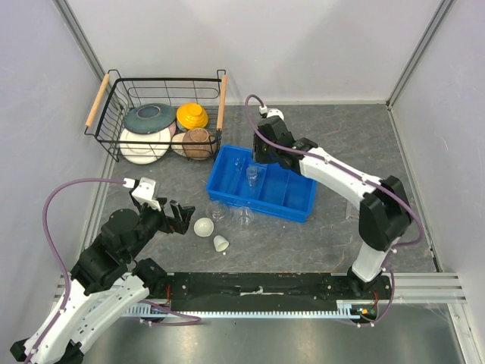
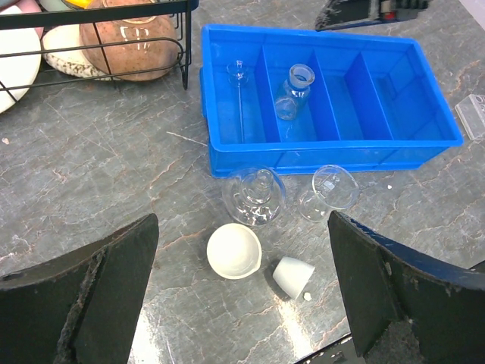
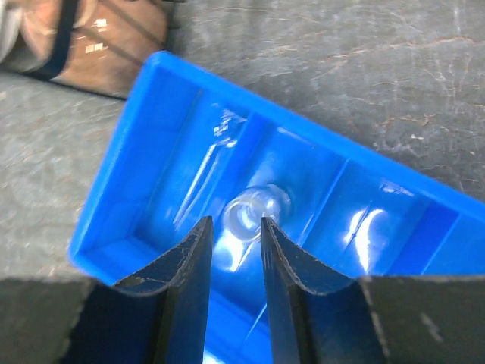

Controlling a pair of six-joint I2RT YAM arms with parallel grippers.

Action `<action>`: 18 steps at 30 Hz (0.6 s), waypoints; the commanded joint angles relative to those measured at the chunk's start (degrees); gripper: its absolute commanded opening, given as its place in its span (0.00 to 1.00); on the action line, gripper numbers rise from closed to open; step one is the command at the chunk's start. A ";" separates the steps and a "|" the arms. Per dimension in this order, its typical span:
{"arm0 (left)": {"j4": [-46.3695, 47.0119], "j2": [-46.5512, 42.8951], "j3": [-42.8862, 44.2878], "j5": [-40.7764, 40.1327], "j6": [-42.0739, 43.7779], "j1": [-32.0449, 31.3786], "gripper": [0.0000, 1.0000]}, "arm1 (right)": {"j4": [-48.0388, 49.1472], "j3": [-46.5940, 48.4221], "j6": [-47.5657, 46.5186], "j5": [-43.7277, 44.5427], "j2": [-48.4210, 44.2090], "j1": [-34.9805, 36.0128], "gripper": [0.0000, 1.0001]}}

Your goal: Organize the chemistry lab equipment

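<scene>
A blue divided tray holds a small clear glass bottle and a thin glass piece in the compartment to its left. My right gripper hovers over the bottle, jaws a little apart, holding nothing. Two round clear flasks stand on the table in front of the tray. Nearer lie a white dish and a small tipped white cup. My left gripper is wide open and empty, just short of the dish.
A black wire basket with coloured ceramic bowls and plates stands at the back left, close to the tray's left end. A clear gridded piece lies right of the tray. Grey walls surround the table.
</scene>
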 commanded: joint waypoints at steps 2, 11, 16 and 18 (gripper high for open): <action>2.29 0.55 -0.25 0.60 1.82 -0.10 1.00 | -3.54 -2.77 -1.61 0.17 -9.74 6.99 0.39; 2.29 0.99 0.27 1.21 1.56 -0.10 1.00 | -7.68 -11.12 1.29 1.75 -14.67 14.82 0.39; 2.20 3.53 -0.08 3.15 1.30 -0.10 1.00 | -7.50 -14.55 1.90 2.81 -13.53 16.31 0.39; 2.20 4.06 0.10 3.15 1.56 -0.10 1.00 | -7.33 -14.99 2.08 3.51 -12.92 16.75 0.38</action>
